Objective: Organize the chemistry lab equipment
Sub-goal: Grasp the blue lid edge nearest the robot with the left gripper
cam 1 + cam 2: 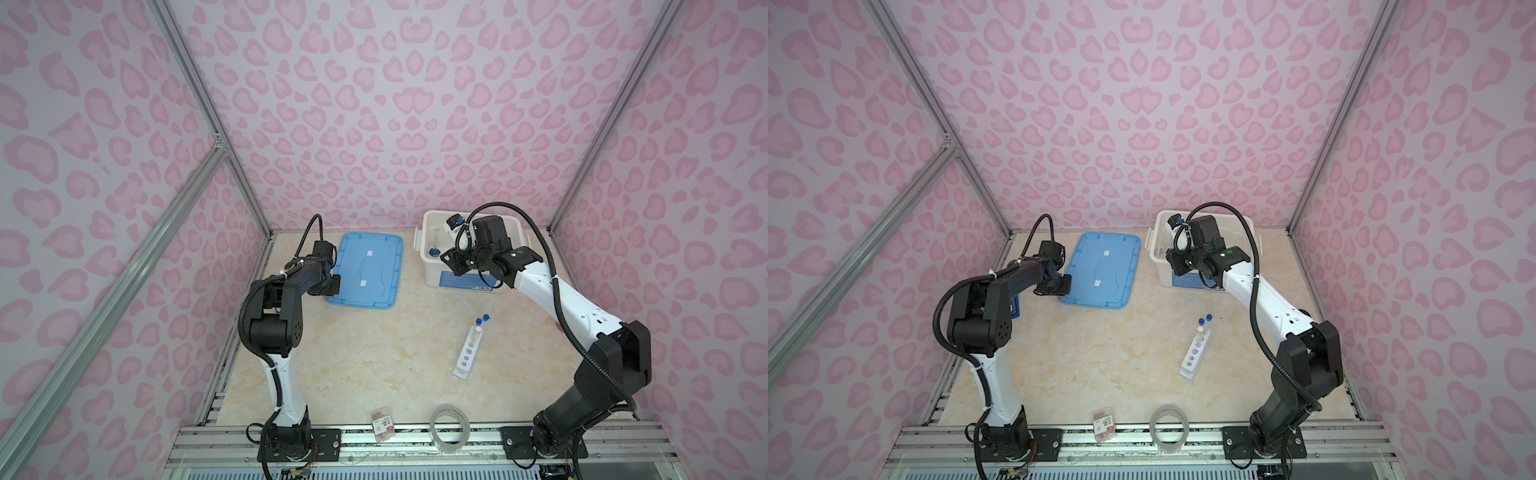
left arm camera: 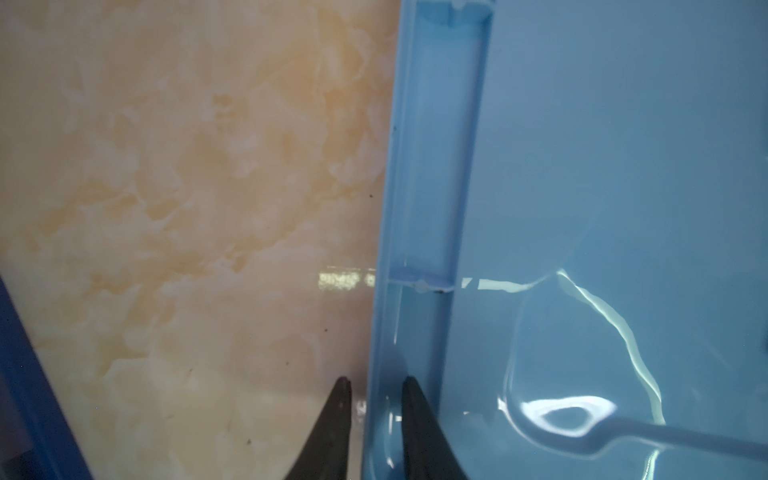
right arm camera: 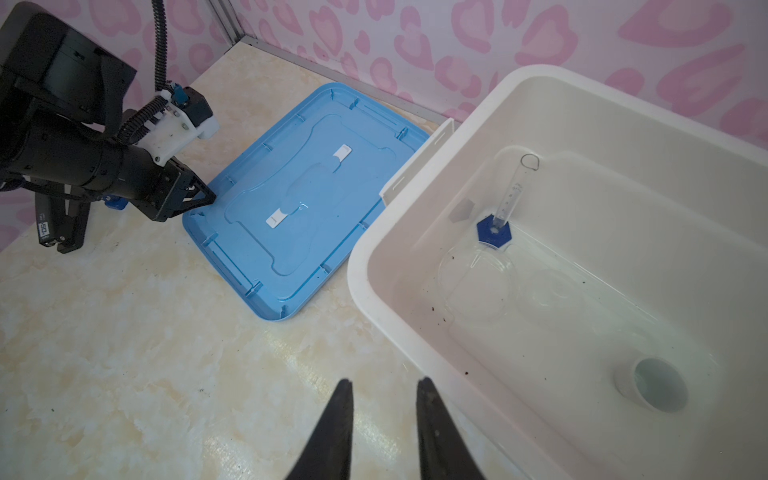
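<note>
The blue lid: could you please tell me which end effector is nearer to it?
Left. The left end effector straddles the rim of the blue lid near a corner. The right end effector hangs beside the wall of the white bin, apart from the lid.

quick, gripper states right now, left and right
left gripper: narrowly open, jaws astride the rim of the light blue plastic lid, not clamped
right gripper: partly open, empty
</note>
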